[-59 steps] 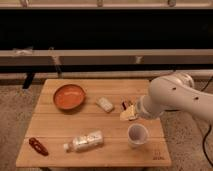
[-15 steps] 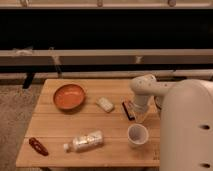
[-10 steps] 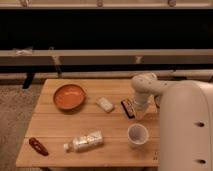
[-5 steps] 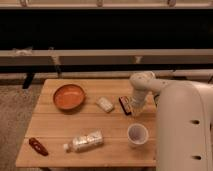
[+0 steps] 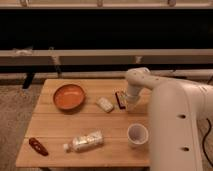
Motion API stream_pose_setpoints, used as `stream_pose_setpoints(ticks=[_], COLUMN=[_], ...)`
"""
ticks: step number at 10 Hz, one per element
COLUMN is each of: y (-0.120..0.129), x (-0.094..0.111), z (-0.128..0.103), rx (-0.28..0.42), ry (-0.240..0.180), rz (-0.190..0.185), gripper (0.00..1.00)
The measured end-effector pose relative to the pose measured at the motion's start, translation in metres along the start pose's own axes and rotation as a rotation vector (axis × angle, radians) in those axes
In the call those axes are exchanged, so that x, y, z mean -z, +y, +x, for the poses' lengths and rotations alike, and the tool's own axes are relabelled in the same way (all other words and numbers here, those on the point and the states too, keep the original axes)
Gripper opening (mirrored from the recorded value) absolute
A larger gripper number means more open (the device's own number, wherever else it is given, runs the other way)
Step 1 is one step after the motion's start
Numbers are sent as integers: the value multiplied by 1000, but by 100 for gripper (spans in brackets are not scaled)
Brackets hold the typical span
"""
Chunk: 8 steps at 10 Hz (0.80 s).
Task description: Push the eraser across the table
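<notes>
Evidently the gripper (image 5: 128, 103), fingers closed and empty, has pressed leftward against the eraser (image 5: 119, 98), which now lies nearer the pad (image 5: 105, 104) mid-table (image 5: 60, 125), so I judge the push under way.

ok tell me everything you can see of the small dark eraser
The eraser is a small, flat, dark rectangular block with a reddish-orange and white top. It lies flat on the light wooden slatted table, toward the far right. A pale oblong pad lies just left, apart. The shut gripper stands against its right edge, seemingly touching it.
</notes>
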Motion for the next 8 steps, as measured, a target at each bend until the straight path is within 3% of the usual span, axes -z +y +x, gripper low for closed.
stream_pose_setpoints(ticks=[4,8], y=[7,12], x=[6,6], z=[-57,-61], rx=[23,30], ry=[-48,-48], rz=[-22,-26], gripper=[0,0])
